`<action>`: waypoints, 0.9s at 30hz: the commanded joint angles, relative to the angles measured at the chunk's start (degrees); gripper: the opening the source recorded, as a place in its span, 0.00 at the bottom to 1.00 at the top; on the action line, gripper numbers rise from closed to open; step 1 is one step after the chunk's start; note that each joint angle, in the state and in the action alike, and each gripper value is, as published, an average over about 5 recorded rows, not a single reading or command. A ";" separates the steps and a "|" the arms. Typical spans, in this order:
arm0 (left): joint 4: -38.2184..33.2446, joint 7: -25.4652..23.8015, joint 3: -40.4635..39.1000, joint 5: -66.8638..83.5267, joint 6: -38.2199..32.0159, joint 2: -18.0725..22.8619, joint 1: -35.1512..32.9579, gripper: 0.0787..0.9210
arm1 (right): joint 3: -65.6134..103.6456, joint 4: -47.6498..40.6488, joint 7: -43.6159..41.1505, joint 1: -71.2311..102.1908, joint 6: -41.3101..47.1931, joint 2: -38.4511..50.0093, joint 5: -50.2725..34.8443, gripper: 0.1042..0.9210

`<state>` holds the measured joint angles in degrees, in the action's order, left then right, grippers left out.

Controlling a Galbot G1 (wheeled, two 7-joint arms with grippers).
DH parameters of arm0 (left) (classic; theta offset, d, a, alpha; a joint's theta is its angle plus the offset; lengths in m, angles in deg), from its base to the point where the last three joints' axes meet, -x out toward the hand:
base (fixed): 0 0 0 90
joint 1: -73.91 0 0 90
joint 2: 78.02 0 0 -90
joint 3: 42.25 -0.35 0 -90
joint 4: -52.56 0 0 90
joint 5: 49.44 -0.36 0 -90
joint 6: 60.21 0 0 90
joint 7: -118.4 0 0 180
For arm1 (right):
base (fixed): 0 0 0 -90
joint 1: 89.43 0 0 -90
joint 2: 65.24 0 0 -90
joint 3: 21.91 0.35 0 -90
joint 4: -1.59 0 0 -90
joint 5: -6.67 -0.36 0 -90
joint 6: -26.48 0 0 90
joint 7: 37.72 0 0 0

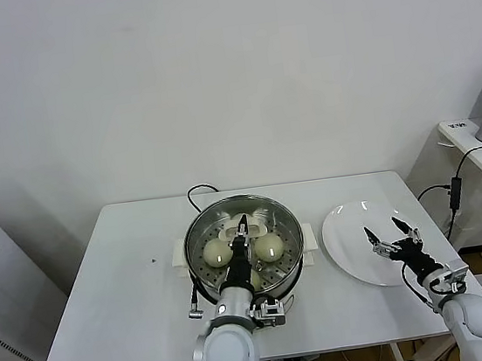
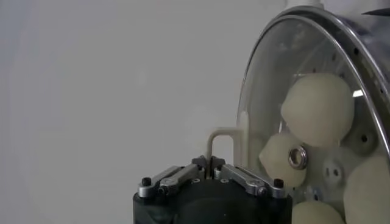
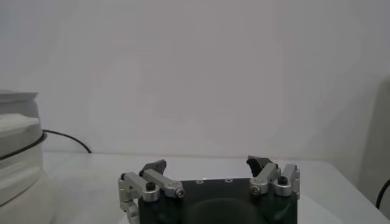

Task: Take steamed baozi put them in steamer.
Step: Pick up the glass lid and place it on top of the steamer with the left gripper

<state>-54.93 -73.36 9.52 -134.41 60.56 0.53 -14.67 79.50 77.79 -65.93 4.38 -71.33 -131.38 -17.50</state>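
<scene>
The buns [image 1: 269, 246] lie inside the steamer [image 1: 286, 219] at the middle of the table [image 1: 130, 282]; the glass lid [image 2: 268, 79] sits over them; the left tool [image 1: 241, 231], above the pot's centre, is clamped on the lid's white handle [image 2: 220, 139]; at three o'clock, the right tool [image 1: 387, 234] hovers spread apart over the white plate [image 1: 347, 238].

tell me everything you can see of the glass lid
The glass lid is round and clear with a shiny metal rim and a white loop handle. The left tool, shut on that handle, holds it over the steamer. Through the glass show cream-white baozi on the perforated tray.
</scene>
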 commanded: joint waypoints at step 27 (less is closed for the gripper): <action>-24.36 -1.99 33.53 106.83 -16.90 -10.53 -6.79 0.84 | 0.11 1.66 0.58 -0.31 1.65 -0.39 -2.54 0.88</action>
<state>-73.77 -79.89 23.57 -88.45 48.64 -9.16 -20.53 79.64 77.97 -66.21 4.15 -70.79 -131.56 -18.36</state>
